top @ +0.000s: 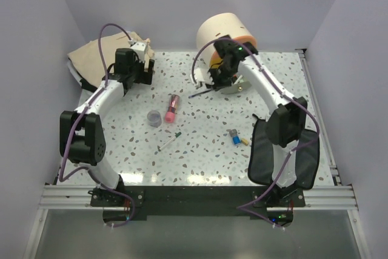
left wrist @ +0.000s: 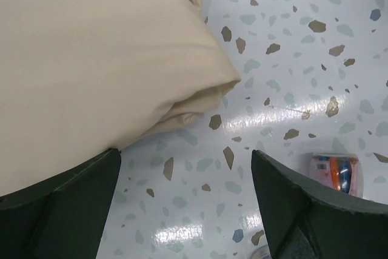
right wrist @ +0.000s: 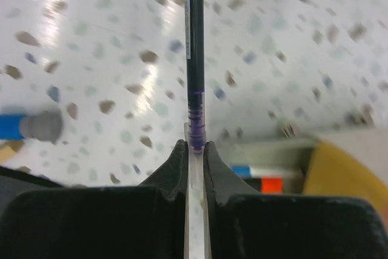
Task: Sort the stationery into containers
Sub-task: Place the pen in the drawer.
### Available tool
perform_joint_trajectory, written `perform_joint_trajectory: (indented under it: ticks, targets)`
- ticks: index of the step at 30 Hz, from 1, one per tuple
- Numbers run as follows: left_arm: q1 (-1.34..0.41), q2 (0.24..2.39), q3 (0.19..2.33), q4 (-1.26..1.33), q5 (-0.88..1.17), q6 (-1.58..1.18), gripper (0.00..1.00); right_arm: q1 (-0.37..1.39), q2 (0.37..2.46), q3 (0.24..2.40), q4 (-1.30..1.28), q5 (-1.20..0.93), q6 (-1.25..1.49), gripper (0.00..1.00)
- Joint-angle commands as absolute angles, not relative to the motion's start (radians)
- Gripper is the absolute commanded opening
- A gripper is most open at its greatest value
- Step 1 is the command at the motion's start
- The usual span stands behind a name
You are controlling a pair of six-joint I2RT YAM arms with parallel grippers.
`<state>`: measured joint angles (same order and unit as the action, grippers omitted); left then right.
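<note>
My right gripper [top: 216, 81] [right wrist: 194, 147] is shut on a thin dark pen [top: 200, 94] [right wrist: 194, 59] and holds it above the table, just in front of the cream cylindrical box [top: 227, 30] and its pulled-out drawer [top: 236, 84] [right wrist: 339, 174]. My left gripper [top: 138, 76] [left wrist: 185, 171] is open and empty, well above the table beside a cream cloth [top: 91, 59] [left wrist: 91, 47]. A pink tube [top: 172, 107], a small grey pot [top: 155, 117], a green-capped pen [top: 170, 142] and blue and yellow pieces [top: 237, 139] lie on the table. The black pouch [top: 282, 156] lies at front right.
The cream cloth bundle fills the table's back left corner. A small round coloured thing [left wrist: 336, 171] lies just right of my left gripper's right finger. Blue and orange items [right wrist: 260, 177] show inside the drawer. Walls close in the table at left, back and right.
</note>
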<state>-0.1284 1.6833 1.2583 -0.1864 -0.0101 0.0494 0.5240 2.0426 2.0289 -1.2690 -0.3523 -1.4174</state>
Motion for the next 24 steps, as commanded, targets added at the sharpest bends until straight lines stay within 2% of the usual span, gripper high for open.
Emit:
perform_joint_trajectory:
  ticks: [1, 9, 14, 17, 22, 24]
  targets:
    - [-0.121, 1.718, 1.35, -0.163, 0.04, 0.061, 0.93, 0.419, 2.028, 2.161, -1.344, -0.292, -1.258, 0.0]
    - [-0.121, 1.74, 1.388, -0.179, 0.066, 0.054, 0.93, 0.334, 2.006, 2.016, -1.128, -0.1, -1.151, 0.0]
    - [-0.121, 1.736, 1.37, -0.167, 0.078, 0.045, 0.93, 0.298, 2.091, 2.092, -1.072, -0.023, -1.008, 0.0]
    - [-0.121, 1.73, 1.353, -0.166, 0.087, 0.028, 0.93, 0.279, 2.112, 2.1, -1.046, -0.012, -1.003, 0.0]
    - [-0.121, 1.724, 1.332, -0.164, 0.087, 0.008, 0.93, 0.279, 2.112, 2.026, -0.941, 0.121, -1.052, 0.0]
    - [-0.121, 1.721, 1.328, -0.163, 0.084, 0.008, 0.93, 0.279, 2.111, 2.013, -0.914, 0.15, -1.055, 0.19]
